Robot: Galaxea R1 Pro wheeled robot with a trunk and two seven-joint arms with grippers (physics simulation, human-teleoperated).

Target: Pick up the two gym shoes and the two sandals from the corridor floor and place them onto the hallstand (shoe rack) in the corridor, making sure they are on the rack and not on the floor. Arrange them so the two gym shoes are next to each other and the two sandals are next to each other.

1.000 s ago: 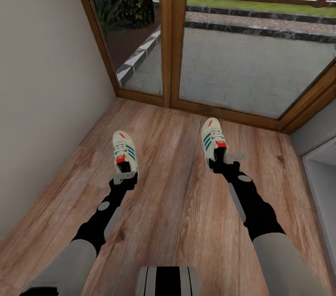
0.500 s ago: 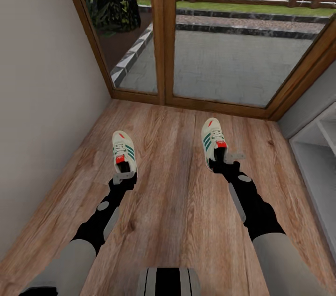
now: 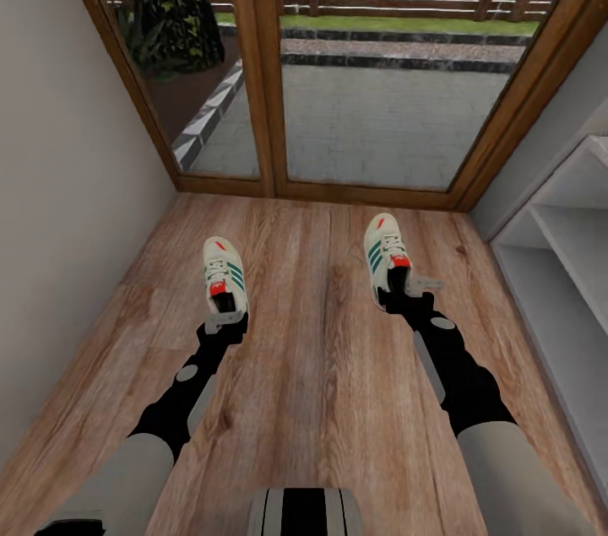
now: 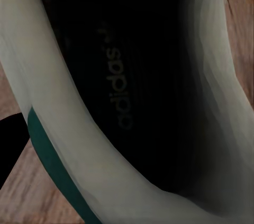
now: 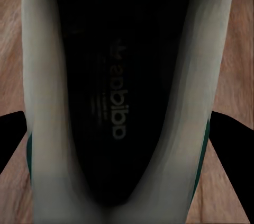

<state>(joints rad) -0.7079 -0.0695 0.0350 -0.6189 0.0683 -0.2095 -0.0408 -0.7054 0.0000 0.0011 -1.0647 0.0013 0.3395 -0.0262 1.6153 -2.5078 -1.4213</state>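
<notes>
Each of my grippers holds one of the two gym shoes, cream-white with green stripes and red patches, over the corridor floor (image 3: 321, 367). My left gripper (image 3: 225, 320) is shut on the heel of the left gym shoe (image 3: 225, 270). My right gripper (image 3: 405, 289) is shut on the heel of the right gym shoe (image 3: 384, 253). The left wrist view looks into the left shoe's dark insole (image 4: 116, 86). In the right wrist view, dark fingers (image 5: 233, 144) flank the other shoe (image 5: 119, 102). The pale hallstand (image 3: 574, 257) runs along the right edge. The sandals are out of view.
A wood-framed glass door (image 3: 262, 80) closes the corridor ahead, with a paved yard and fence behind it. A plain beige wall (image 3: 59, 207) lines the left side. Bare plank floor lies between my arms.
The camera has swung right, so the door and wall slid left and more of the white shelves came into view. Both shoes kept their places in the grippers.
</notes>
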